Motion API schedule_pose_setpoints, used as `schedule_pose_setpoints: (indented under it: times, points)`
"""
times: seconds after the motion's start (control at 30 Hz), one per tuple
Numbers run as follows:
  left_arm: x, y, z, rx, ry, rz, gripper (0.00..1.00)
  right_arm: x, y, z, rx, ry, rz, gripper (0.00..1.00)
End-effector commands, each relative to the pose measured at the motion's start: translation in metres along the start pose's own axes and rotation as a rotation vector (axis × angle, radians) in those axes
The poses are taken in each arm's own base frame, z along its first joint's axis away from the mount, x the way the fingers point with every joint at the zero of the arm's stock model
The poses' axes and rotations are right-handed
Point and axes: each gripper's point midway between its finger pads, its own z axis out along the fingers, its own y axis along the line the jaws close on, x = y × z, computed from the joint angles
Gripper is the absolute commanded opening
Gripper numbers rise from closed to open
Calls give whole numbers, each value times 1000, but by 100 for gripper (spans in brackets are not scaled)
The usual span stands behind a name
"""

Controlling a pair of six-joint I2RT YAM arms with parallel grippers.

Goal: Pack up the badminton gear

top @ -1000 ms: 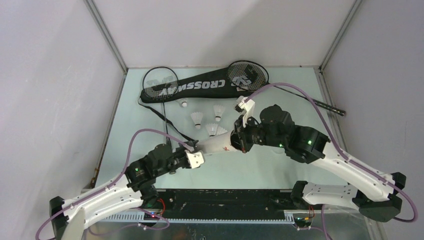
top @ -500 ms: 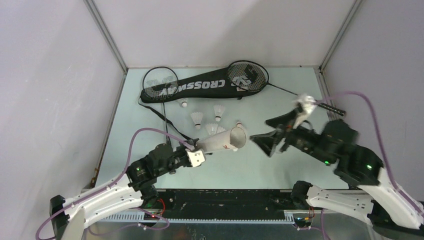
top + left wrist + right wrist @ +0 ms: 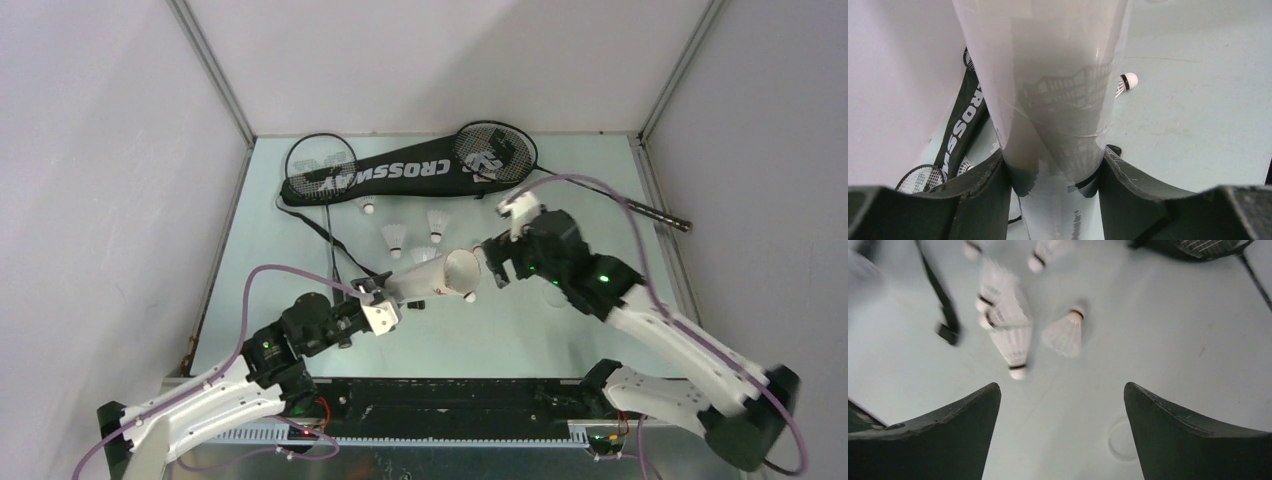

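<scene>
The left gripper (image 3: pixel 1053 167) is closed around the long white tube (image 3: pixel 440 277) near its bottom end. It holds the tube tilted, with the open mouth turned to the right. I judge this is so that the other arm can feed it. The right gripper (image 3: pixel 1060 390) hangs with its jaws spread wide and empty well above the small white feather shuttlecocks (image 3: pixel 1064 332), which lie on the pale green table (image 3: pixel 560 340); probably it is there to pick one. At the far side lies the long black racket bag (image 3: pixel 400 172), with "CROSSWAY" in white letters. Two thin black rackets (image 3: pixel 320 165) have their heads at its two ends. A red mark on the tube is too small to read.
</scene>
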Motion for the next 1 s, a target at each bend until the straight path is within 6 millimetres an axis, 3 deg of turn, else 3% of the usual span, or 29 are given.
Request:
schedule_pose_setpoints:
  times: [0.0,0.03,0.07,0.13,0.33,0.57,0.73,0.83,0.93,0.97]
  points:
    - [-16,7,0,-25,-65,-9,0,18,9,57,-154,-34,-316,97]
    - [-15,7,0,-25,-58,-13,0,20,13,71,-194,-57,-441,99]
    - [-14,7,0,-26,-55,-14,0,42,19,83,-255,-18,-489,99]
    - [-14,6,0,-30,-59,-10,0,48,20,103,-278,-36,-593,99]
    - [-10,8,2,-38,-38,-10,0,69,12,151,-278,-1,-657,98]
    - [-5,9,2,-50,-9,-18,0,93,-13,174,-279,114,-672,88]
    - [-4,9,3,-54,-9,-16,0,106,-18,176,-334,158,-659,72]
    - [-2,8,5,-48,-1,-11,0,111,-21,185,-323,178,-660,53]
    - [0,8,8,-42,14,-9,0,109,-29,194,-281,187,-663,44]
    - [1,8,8,-43,18,-8,0,107,-30,197,-273,178,-663,36]
